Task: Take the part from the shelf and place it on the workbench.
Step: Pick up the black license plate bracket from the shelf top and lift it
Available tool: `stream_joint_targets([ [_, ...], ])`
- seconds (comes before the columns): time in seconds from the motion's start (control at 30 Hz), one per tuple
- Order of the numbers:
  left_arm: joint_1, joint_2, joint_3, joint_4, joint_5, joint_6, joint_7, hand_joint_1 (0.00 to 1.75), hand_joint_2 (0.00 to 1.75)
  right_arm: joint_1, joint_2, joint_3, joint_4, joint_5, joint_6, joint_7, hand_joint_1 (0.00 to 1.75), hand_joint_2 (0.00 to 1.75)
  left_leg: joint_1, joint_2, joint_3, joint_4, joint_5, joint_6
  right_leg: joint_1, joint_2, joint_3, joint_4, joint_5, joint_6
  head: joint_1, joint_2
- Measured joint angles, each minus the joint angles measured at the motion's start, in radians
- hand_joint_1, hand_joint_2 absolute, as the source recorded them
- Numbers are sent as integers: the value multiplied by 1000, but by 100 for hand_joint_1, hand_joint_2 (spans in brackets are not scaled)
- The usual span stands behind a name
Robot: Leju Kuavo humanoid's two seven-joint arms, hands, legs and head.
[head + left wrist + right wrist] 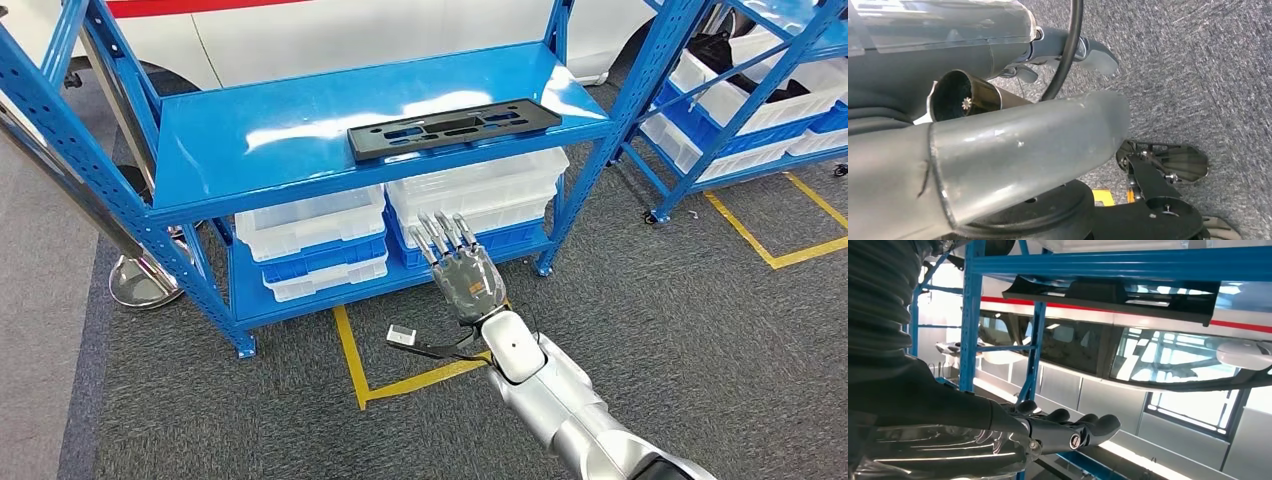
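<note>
The part (455, 127) is a long, flat black plastic panel with several slots. It lies near the front edge of the blue shelf's top board (250, 130). My right hand (460, 265) is raised in front of the shelf, higher than the part and a little nearer to me, its fingers straight and apart, holding nothing. In the right wrist view the part (1113, 295) shows upside down, jutting over the blue shelf edge, with my dark fingers (1073, 432) stretched out higher than it. My left hand (1048, 125) hangs over the carpet with nothing in it.
White bins (480, 195) on blue trays fill the lower shelf. A second blue rack (740, 90) with bins stands at the right. Blue uprights (570, 200) frame the shelf front. Yellow tape (400, 380) marks the grey carpet. A chrome stand base (140, 280) sits at the left.
</note>
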Motion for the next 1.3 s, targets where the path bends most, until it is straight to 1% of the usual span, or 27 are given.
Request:
stream_joint_targets([
  [0.03,1,0,0,0,0,0,0,0,0,5,0,-1,-5,-1,0,-4,0,175,-1,-1,3,0,-3,1,0,0,-34,45,-6,0,0,0],
  [0.07,2,0,0,0,-1,0,0,0,0,9,0,-1,-9,-1,0,-7,0,175,-1,-2,8,0,-8,0,0,-1,-55,59,6,-2,0,0],
  [0.1,3,0,0,0,-1,0,0,0,0,12,-1,-2,-13,-2,0,-10,0,175,-1,-4,16,0,-15,-1,1,-1,-57,33,40,-6,0,0],
  [0.17,4,-1,0,1,-1,0,0,0,0,13,-1,-4,-21,-5,0,-16,0,175,-1,-6,37,-1,-33,-5,4,-1,-22,-89,132,-18,-1,0],
  [0.2,3,-2,0,1,-1,0,0,0,0,13,-1,-5,-25,-8,0,-20,0,175,0,-5,44,-2,-42,-9,10,-1,-7,-143,160,-24,-1,0],
  [0.23,1,-3,0,2,-1,1,-1,0,0,14,-1,-6,-29,-10,0,-24,0,175,1,-5,46,-3,-49,-15,16,-1,4,-179,170,-29,-1,0],
  [0.3,-3,-5,0,3,-1,2,-1,0,0,16,-1,-7,-36,-13,0,-31,0,175,2,-3,53,-10,-54,-28,25,-2,12,-203,156,-38,-1,0],
  [0.37,-3,-6,0,3,-1,2,-1,0,0,18,0,-7,-46,-15,-1,-33,0,175,1,0,57,5,-48,-36,18,-2,38,-225,146,-49,-1,0],
  [0.43,-3,-6,0,3,-2,3,-1,0,0,18,2,-8,-50,-17,-1,-35,0,175,2,0,9,96,-48,-44,8,-1,73,-248,136,-57,-5,0],
  [0.5,-4,-6,0,3,-1,3,-1,0,0,20,4,-8,-50,-19,-1,-37,0,175,9,-1,-80,221,-88,-55,4,-2,99,-260,122,-60,-8,0],
  [0.57,-2,-6,0,4,-1,3,-1,0,0,24,5,-8,-50,-19,-1,-40,0,175,17,0,-150,271,-125,-69,-1,1,124,-262,102,-54,-8,0],
  [0.6,1,-6,0,4,-1,4,0,0,0,25,6,-8,-50,-19,-1,-41,0,175,22,0,-167,253,-111,-76,-5,3,138,-262,91,-48,-8,0],
  [0.63,4,-6,0,5,-1,4,0,0,0,26,6,-8,-50,-19,-1,-41,0,175,28,0,-172,207,-68,-83,-10,5,151,-260,79,-41,-8,0],
  [0.7,11,-6,0,7,-1,4,0,0,0,27,7,-8,-50,-20,-1,-41,0,175,36,3,-173,94,45,-94,-16,8,170,-253,57,-24,-9,0],
  [0.73,11,-7,0,8,-1,4,0,0,0,28,7,-8,-50,-20,-1,-41,0,175,36,3,-173,60,81,-90,-16,8,172,-250,48,-15,-9,0],
  [0.77,10,-7,0,9,-1,4,0,0,0,28,7,-8,-50,-20,0,-42,0,175,35,3,-177,47,96,-81,-14,8,172,-246,42,-8,-9,0],
  [0.83,7,-7,0,10,-1,4,0,0,0,27,8,-8,-53,-20,-1,-43,0,175,29,-1,-173,52,89,-56,-14,7,175,-245,34,4,-8,0],
  [0.9,8,-7,0,10,-1,5,0,0,0,25,10,-9,-57,-20,-1,-44,0,175,28,-3,-156,47,82,-41,-18,2,170,-217,25,12,-8,0],
  [0.97,6,-7,0,10,-1,6,0,0,0,21,11,-10,-60,-20,-1,-44,0,175,24,-3,-136,42,71,-27,-17,-3,112,-110,-5,15,-7,0],
  [1.03,2,-7,0,10,-1,6,0,0,0,21,10,-11,-60,-20,-1,-44,0,175,16,-5,-120,41,57,-18,-12,-6,18,25,-46,13,-7,0],
  [1.07,2,-7,0,10,-1,6,0,0,0,22,10,-12,-59,-20,-1,-44,0,175,11,-6,-110,41,48,-15,-6,-6,-16,59,-49,7,-7,0],
  [1.1,3,-7,0,10,-1,6,0,0,0,23,10,-12,-59,-20,-1,-44,0,175,4,-8,-98,41,39,-13,0,-6,-33,56,-30,-4,-7,0],
  [1.13,4,-7,0,10,-1,6,0,0,0,23,10,-12,-59,-20,-1,-44,0,175,-3,-9,-85,40,30,-11,9,-5,-31,16,7,-19,-7,0],
  [1.2,6,-10,0,11,-1,5,0,0,0,23,10,-13,-59,-20,-1,-44,0,175,-13,-11,-60,35,12,-8,36,-4,-1,-120,106,-68,-12,0],
  [1.23,6,-13,0,11,-1,5,0,0,0,23,10,-14,-59,-21,-1,-44,0,175,-12,-11,-52,31,6,-9,47,-2,16,-176,135,-87,-16,0],
  [1.27,5,-15,0,11,-1,5,0,0,0,22,10,-15,-59,-21,-1,-44,0,175,-8,-11,-47,24,2,-12,57,0,29,-213,151,-101,-20,0],
  [1.3,3,-18,0,11,-1,4,0,0,0,21,11,-16,-60,-21,-1,-44,0,175,-5,-10,-41,17,3,-17,61,1,39,-230,147,-108,-24,0],
])
